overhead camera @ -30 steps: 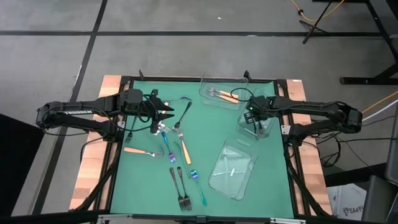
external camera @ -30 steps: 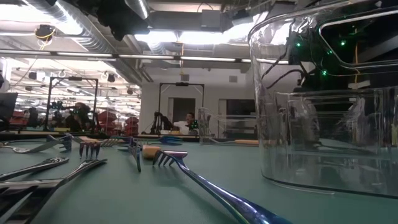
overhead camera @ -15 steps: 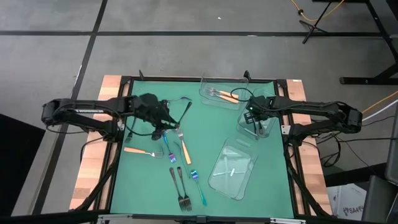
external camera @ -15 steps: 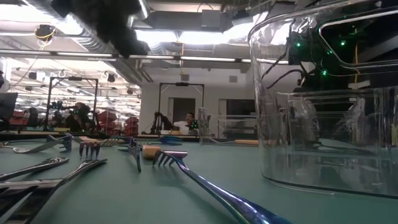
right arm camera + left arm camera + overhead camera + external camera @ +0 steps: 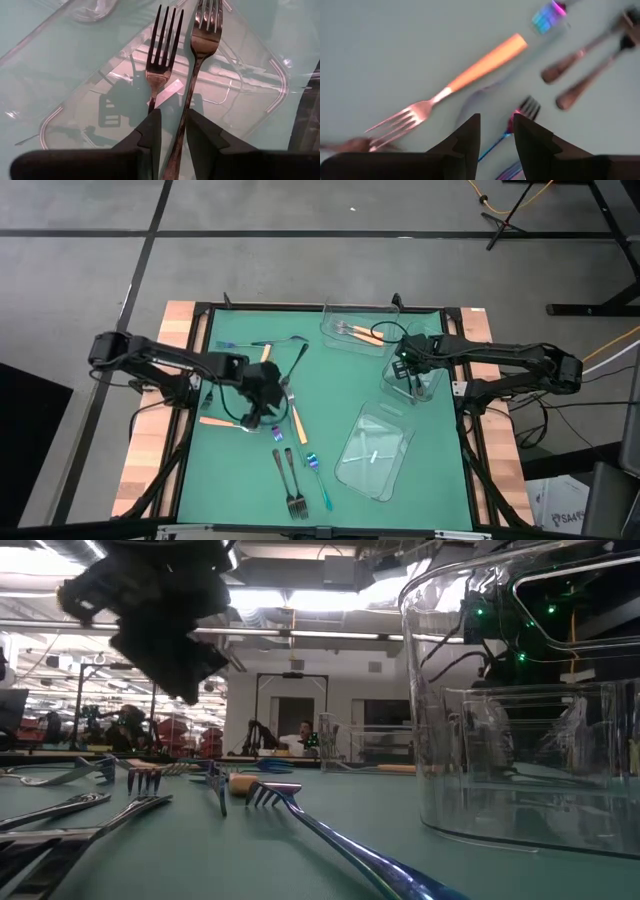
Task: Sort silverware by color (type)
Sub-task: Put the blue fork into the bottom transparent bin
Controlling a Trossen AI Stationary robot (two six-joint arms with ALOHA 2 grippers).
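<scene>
Forks lie loose on the green mat: orange-handled ones (image 5: 222, 422) (image 5: 487, 57), dark ones (image 5: 290, 480) and iridescent blue ones (image 5: 320, 480). My left gripper (image 5: 270, 420) (image 5: 496, 135) hovers open and tipped down over the middle cluster. A blue fork's head (image 5: 522, 111) lies just beyond its fingertips. My right gripper (image 5: 405, 375) (image 5: 174, 135) reaches down into a clear tray (image 5: 428, 388) and is part open around a dark fork (image 5: 205, 30). A second dark fork (image 5: 161, 55) lies flat in that tray. My right gripper has the dark fork's handle (image 5: 181, 125) between its two fingers, coming from above and slanting down, with the fingers along the fork. The tines point away from the gripper toward the tray's floor; whether they rest on it I cannot tell.
A clear tray (image 5: 345, 315) at the far edge holds orange-handled forks. A larger clear tray (image 5: 375, 450) sits on the near right of the mat. In the low view a blue fork (image 5: 330, 840) and a clear tray wall (image 5: 520, 740) stand close to the camera.
My left gripper has moved a little toward the near edge of the mat, sinking and tipping downward over the fork cluster. It has come down into the low view from above. My right gripper and the forks have kept still.
</scene>
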